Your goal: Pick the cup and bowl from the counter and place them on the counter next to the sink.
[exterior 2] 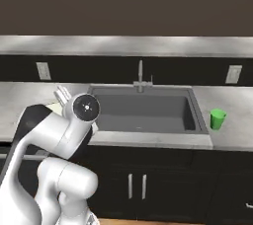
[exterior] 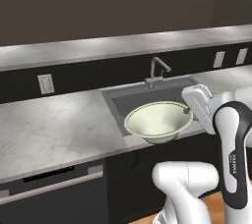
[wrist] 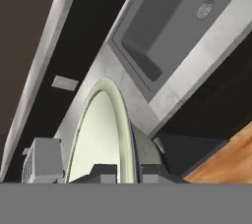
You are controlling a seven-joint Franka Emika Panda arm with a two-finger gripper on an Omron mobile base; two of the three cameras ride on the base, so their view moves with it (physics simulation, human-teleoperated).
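Gripper pinched shut on the rim of the bowl, one dark fingertip inside the rim and one outside, as seen edge-on in the hand view. Bowl held up off the counter, wide, pale cream with a greenish tint, tilted slightly toward the camera in the left base view, hanging in front of the front left corner of the sink and overlapping the counter's front edge. Sink a dark grey recessed basin with a round drain and a curved metal faucet behind it. Cup small, bright green, upright on the counter just right of the sink, well apart from the bowl. White wall outlets on the dark backsplash: one to the left, two to the right; blank, no readable marks. On the black band of the arm's forearm, small white vertical lettering, too small to read with certainty. Below the counter, dark cabinets with paired metal handles; at left, a dark appliance front with a long silver bar handle. Strip of wooden floor at lower right in the hand view.
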